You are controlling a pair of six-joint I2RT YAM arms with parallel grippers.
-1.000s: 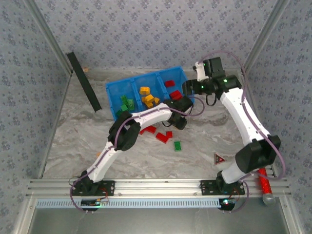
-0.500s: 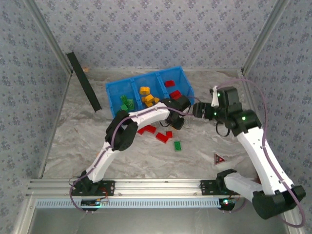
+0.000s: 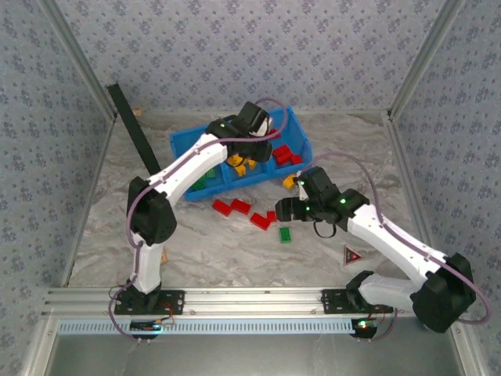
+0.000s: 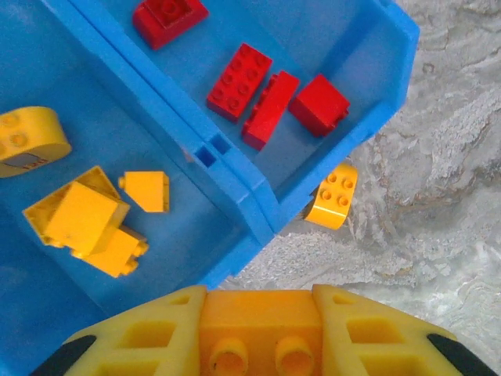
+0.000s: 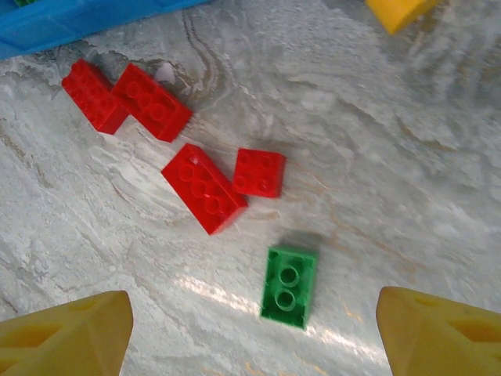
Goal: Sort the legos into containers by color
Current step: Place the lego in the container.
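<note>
bricks part sorted, one hand full, one hand bare

left hand (image 4: 258, 337) hangs over the near wall of the bright blue rectangular plastic bin (image 4: 235, 192), its yellow fingers (image 4: 149, 337) closed tight on an orange-yellow studded plastic brick (image 4: 262, 313). below it, the bin's middle compartment (image 4: 47, 86) holds loose orange-yellow bricks (image 4: 82, 215) and the right compartment (image 4: 329, 43) holds four red studded bricks (image 4: 239, 81). another orange-yellow four-stud brick (image 4: 333, 196) lies on the marbled grey bench (image 4: 438, 235), just beside the bin's outer wall. right hand (image 5: 250, 313) hovers low over the bench, fingers spread wide and holding nothing. a small green two-stud brick (image 5: 288, 283) lies under the gap, and four red bench bricks (image 5: 203, 188) lie between it and the bin.
</note>
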